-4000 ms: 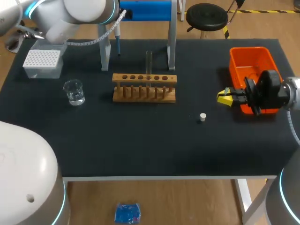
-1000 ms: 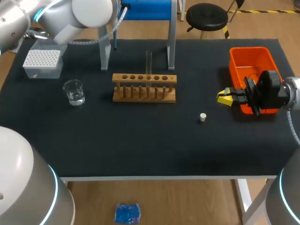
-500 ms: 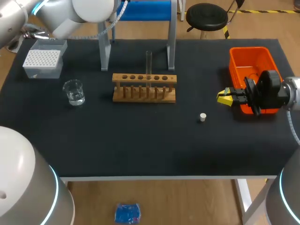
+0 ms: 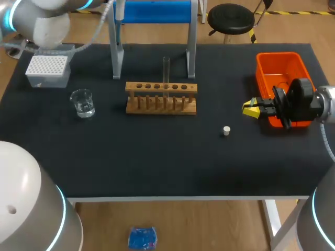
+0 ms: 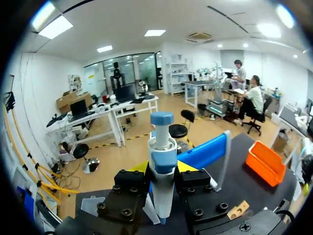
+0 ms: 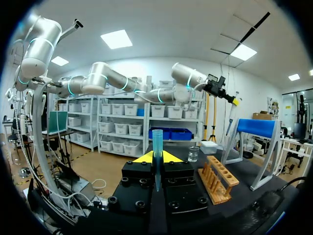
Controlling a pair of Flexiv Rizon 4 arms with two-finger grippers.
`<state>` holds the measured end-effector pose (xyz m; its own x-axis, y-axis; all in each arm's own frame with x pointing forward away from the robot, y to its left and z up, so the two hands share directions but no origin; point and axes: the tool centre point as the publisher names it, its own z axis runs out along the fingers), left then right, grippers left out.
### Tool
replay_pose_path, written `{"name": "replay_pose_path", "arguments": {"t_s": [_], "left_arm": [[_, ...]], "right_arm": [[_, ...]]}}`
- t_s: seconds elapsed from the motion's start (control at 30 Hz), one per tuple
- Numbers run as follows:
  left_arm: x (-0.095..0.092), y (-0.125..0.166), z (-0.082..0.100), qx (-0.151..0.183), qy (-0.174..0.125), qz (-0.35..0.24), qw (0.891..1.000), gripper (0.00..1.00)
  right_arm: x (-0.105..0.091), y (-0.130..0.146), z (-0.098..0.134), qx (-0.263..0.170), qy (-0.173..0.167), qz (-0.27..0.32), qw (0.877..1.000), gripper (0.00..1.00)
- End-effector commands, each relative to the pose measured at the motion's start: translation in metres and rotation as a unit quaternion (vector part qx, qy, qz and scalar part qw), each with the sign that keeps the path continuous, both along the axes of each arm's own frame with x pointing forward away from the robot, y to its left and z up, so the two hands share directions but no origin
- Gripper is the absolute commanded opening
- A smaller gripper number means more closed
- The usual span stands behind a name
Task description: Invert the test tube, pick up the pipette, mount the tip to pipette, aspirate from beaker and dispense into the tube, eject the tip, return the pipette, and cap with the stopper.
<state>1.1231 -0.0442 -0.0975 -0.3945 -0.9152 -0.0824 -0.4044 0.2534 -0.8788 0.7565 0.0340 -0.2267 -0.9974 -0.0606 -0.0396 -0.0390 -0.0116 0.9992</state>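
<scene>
- Head view: the glass test tube (image 4: 166,69) stands upright in the slotted wooden rack (image 4: 161,98), so I judge the inverting step done. The pipette (image 4: 119,9) hangs high beside the blue stand (image 4: 157,10), up off the bench (image 4: 157,151).
- Head view: everything else looks untouched. The white tip box (image 4: 47,68) has a dotted grid top, the clear beaker (image 4: 82,103) holds some liquid, and the small pale stopper (image 4: 226,130) lies alone on the bench's matte black cover. The right gripper (image 4: 250,109) hangs just beside the glossy orange bin (image 4: 282,65).
- Left wrist view: the left gripper (image 5: 162,169) has its jaws clamped on the pipette's smooth white-and-blue barrel, plunger knob uppermost. No tip shows, so mounting, aspirating, dispensing, ejecting, returning and capping all remain, by my reckoning.
- Right wrist view: a slim, bluish translucent piece (image 6: 156,152) rises at the right jaws. I cannot tell what it is, but the jaws are nearly closed on it.
</scene>
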Motion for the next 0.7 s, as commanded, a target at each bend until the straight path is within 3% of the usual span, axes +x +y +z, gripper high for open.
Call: {"name": "replay_pose_path", "arguments": {"t_s": [0.03, 0.1, 0.17, 0.27, 0.3, 0.7], "left_arm": [[-0.032, 0.019, 0.017, -0.055, 0.039, -0.187, 0.980, 0.00], [-0.042, 0.020, 0.022, -0.067, 0.050, -0.240, 0.967, 0.00], [-0.054, 0.020, 0.028, -0.078, 0.051, -0.308, 0.947, 0.00], [-0.071, 0.024, 0.035, -0.055, 0.058, -0.372, 0.925, 0.00], [-0.074, 0.026, 0.036, -0.028, 0.062, -0.364, 0.929, 0.00], [-0.074, 0.026, 0.036, -0.028, 0.062, -0.364, 0.929, 0.00]], "right_arm": [[-0.001, 0.001, 0.000, -0.001, -0.001, -0.001, 1.000, 0.00], [-0.001, 0.001, 0.000, -0.001, -0.001, -0.001, 1.000, 0.00], [-0.001, 0.001, 0.000, -0.001, -0.001, -0.001, 1.000, 0.00], [-0.001, 0.001, 0.000, -0.001, -0.001, -0.001, 1.000, 0.00], [-0.001, 0.001, 0.000, -0.001, -0.001, -0.001, 1.000, 0.00], [-0.001, 0.001, 0.000, -0.001, -0.001, -0.001, 1.000, 0.00]]}}
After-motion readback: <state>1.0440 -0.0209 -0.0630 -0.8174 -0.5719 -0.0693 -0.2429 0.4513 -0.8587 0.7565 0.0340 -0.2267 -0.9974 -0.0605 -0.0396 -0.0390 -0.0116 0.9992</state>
